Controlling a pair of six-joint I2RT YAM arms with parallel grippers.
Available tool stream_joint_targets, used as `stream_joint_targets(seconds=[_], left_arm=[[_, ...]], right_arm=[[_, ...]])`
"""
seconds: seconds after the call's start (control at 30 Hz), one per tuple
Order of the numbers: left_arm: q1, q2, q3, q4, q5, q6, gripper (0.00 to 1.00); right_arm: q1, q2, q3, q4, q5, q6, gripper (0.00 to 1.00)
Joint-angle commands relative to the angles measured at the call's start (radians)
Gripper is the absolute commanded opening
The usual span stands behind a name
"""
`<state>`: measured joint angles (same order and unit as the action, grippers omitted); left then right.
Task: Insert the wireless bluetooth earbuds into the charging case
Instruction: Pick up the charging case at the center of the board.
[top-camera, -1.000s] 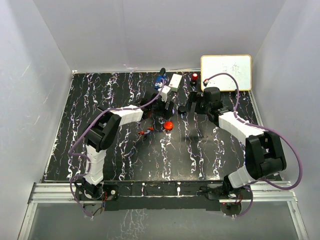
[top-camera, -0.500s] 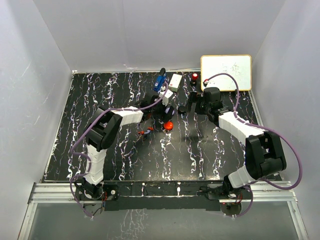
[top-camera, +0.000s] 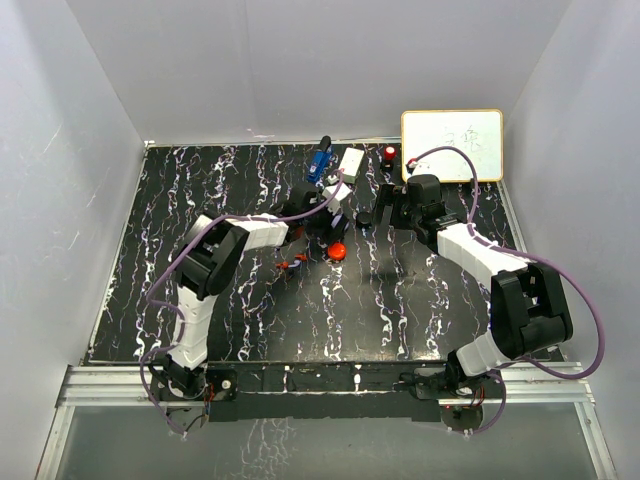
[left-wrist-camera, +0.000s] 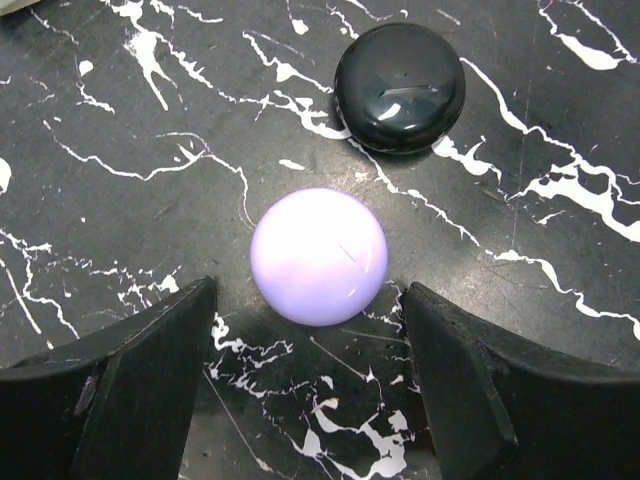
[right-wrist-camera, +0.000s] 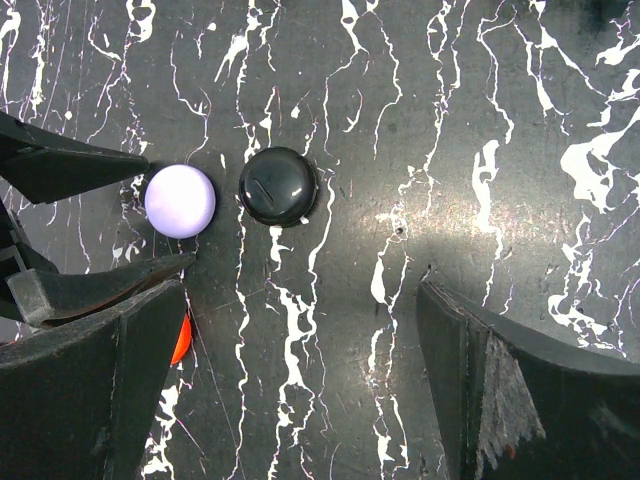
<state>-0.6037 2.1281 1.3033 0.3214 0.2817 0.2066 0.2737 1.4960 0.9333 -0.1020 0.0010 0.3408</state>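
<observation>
In the left wrist view a round lilac puck (left-wrist-camera: 318, 255) lies on the black marbled table, just ahead of my left gripper (left-wrist-camera: 310, 300). The gripper is open, with one finger on each side of the puck and neither touching it. A glossy black puck (left-wrist-camera: 400, 72) sits just beyond. My right gripper (right-wrist-camera: 300, 300) hangs wide open over bare table, near the same lilac puck (right-wrist-camera: 180, 200) and black puck (right-wrist-camera: 278, 186). Two tiny red earbuds (top-camera: 290, 264) lie left of a red puck (top-camera: 338, 250). I cannot tell which puck is the charging case.
A whiteboard (top-camera: 452, 145) leans at the back right. A blue object (top-camera: 320, 160), a white box (top-camera: 352, 162) and a small red item (top-camera: 389, 153) stand along the back edge. The left arm's fingers (right-wrist-camera: 70, 160) show at the left of the right wrist view.
My left wrist has shifted slightly right and nearer, towards the pucks. The right arm has not moved.
</observation>
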Motion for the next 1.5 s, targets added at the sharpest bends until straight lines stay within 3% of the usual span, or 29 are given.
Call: stream_joint_targets(seconds=[0.0, 0.17, 0.37, 0.73, 1.1, 1.47], left_arm=[[-0.001, 0.031, 0.013, 0.009, 0.048, 0.03, 0.73], [-0.001, 0.044, 0.022, 0.008, 0.059, 0.034, 0.71], [-0.001, 0.062, 0.038, -0.006, 0.061, 0.045, 0.61], [-0.001, 0.015, -0.003, 0.034, 0.048, 0.034, 0.02], [-0.011, -0.197, -0.105, 0.17, 0.119, -0.099, 0.0], [-0.021, -0.302, -0.196, 0.363, 0.184, -0.278, 0.0]], right_arm=[[-0.003, -0.004, 0.03, 0.042, 0.01, -0.013, 0.98], [-0.004, 0.001, 0.031, 0.042, 0.009, -0.013, 0.98], [-0.005, 0.002, 0.029, 0.041, 0.01, -0.013, 0.98], [-0.015, 0.014, 0.037, 0.033, -0.054, 0.001, 0.98], [-0.052, -0.009, -0.004, 0.098, -0.285, 0.089, 0.92], [-0.068, -0.022, -0.075, 0.246, -0.487, 0.217, 0.78]])
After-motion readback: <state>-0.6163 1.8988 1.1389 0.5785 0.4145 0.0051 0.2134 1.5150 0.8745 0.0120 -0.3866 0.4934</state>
